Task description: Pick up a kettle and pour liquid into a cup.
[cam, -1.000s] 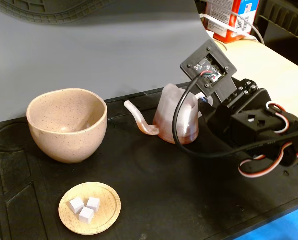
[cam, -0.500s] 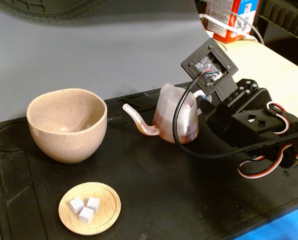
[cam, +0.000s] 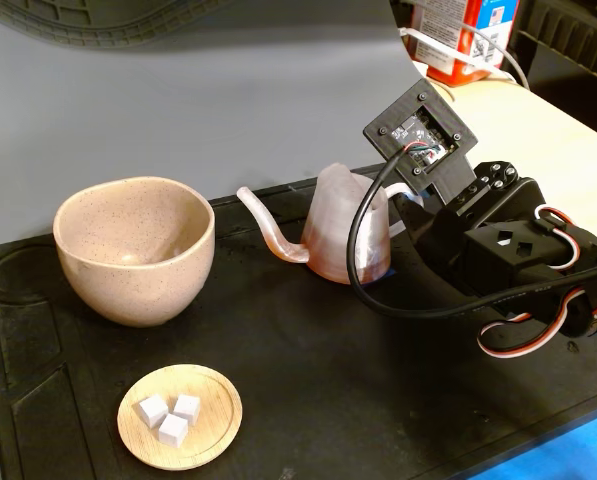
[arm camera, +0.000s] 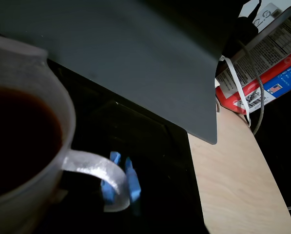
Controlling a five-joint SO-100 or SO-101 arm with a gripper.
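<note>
Still resting on the tabletop (cam: 278,400), the kettle (cam: 343,235) is held by its handle (arm camera: 94,168) in my closed end effector (arm camera: 120,183); next, carry it toward the cup (cam: 133,245) ahead.

Kettle beside the arm, cup and dish off to the left.

On a black mat (cam: 308,370): translucent pinkish ribbed kettle (cam: 346,238), base tinted reddish-brown, thin curved spout (cam: 268,228) aimed left toward a large speckled beige-pink cup (cam: 135,248) standing well apart. Nearer the front, a small round wooden dish (cam: 180,416) carrying three white cubes (cam: 170,416). Right of the kettle, close against its far side, the black arm (cam: 498,255) with a camera board (cam: 420,135) and a black cable (cam: 356,250) looping across the kettle's body; fingertips hidden.
</note>
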